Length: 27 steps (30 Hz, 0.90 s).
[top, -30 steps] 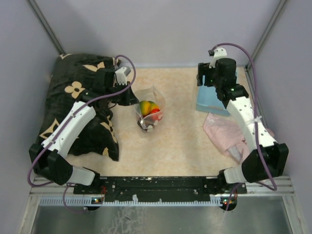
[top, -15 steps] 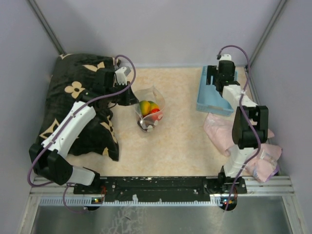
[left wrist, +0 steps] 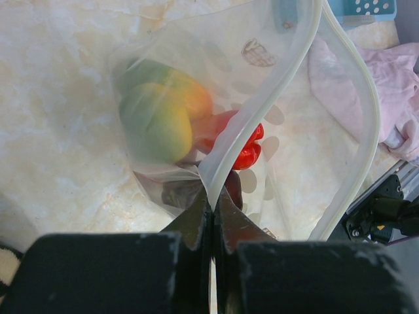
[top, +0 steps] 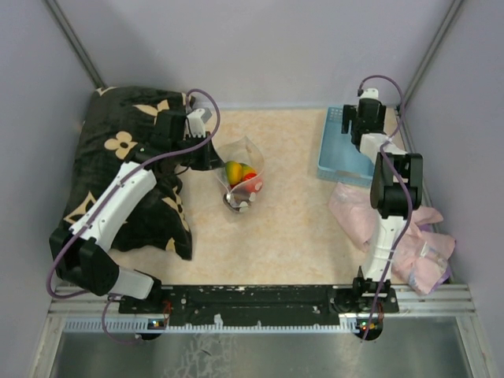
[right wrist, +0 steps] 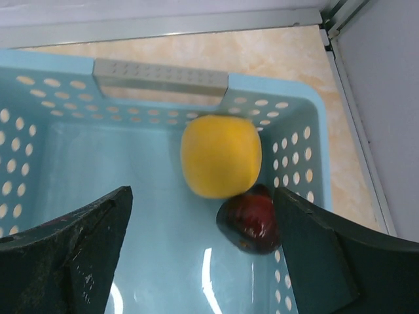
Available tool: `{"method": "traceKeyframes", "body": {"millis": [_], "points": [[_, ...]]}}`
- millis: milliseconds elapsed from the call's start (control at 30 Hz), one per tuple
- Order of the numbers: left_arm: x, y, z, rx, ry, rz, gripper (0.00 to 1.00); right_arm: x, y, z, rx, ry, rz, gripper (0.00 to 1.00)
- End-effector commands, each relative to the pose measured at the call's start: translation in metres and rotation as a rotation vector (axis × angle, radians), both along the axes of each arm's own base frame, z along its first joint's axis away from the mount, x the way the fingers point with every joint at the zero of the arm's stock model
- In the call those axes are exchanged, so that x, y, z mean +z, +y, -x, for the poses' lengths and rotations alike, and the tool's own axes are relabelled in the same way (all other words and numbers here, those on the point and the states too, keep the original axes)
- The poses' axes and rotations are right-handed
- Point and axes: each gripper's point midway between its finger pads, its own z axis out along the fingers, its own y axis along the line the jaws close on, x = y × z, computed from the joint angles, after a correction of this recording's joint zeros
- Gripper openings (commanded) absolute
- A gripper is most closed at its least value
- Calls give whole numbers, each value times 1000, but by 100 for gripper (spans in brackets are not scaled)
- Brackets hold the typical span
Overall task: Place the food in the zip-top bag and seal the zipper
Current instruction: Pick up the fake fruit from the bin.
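Clear dotted plastic is clamped in the left gripper (left wrist: 211, 196). Its fingers (left wrist: 190, 222) are pressed tightly together at the lower centre of the left wrist view, and no gap is seen between them. What is pinched is the zipper (left wrist: 219, 163) strip at the rim of the bag (left wrist: 294, 150). From the pinch the strip is seen running up to the top edge of the frame and looping round on the right, so that the mouth is held open.

Inside the bag a green-yellow fruit (left wrist: 157, 118) is seen at the left, with a red piece (left wrist: 247, 149) just beside it. A dark piece (left wrist: 180, 193) is lodged low down, close to the fingertips. In the top view the bag (top: 244, 169) is placed at the middle of the table (top: 299, 228), just right of the left gripper (top: 209, 153).

The right gripper (right wrist: 201, 196) is held over the blue basket (right wrist: 150, 78). Its fingers (right wrist: 72, 255) are spread wide apart, and nothing is gripped or touched by them. Between them, on the basket floor, a yellow fruit (right wrist: 220, 156) is seen. A maroon fruit (right wrist: 252, 222) lies against its lower right side, near the right wall.

In the top view the right gripper (top: 364, 120) is found at the upper right, above the basket (top: 339, 157). A pink cloth (top: 358, 213) is spread just below the basket. A black pillow (top: 110, 150) fills the left side, under the left arm.
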Motion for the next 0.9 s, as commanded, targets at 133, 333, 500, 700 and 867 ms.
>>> {"method": "traceKeyframes", "body": {"millis": [133,333,500,700,867], "points": [[-2,2,-6,2,-10,-7,0,25,-22,-54,3,-142,36,88],[-5,3,-7,7,-2,-11,0,-1,-24,-67,10,-92,37,87],[-6,3,-8,9,0,-11,0,-20,-28,-69,8,-53,26,86],[-7,3,-8,7,4,-10,0,-33,-29,-68,21,-32,12,81],[-7,2,-8,6,5,-10,0,-30,-29,-69,32,-39,5,68]]}}
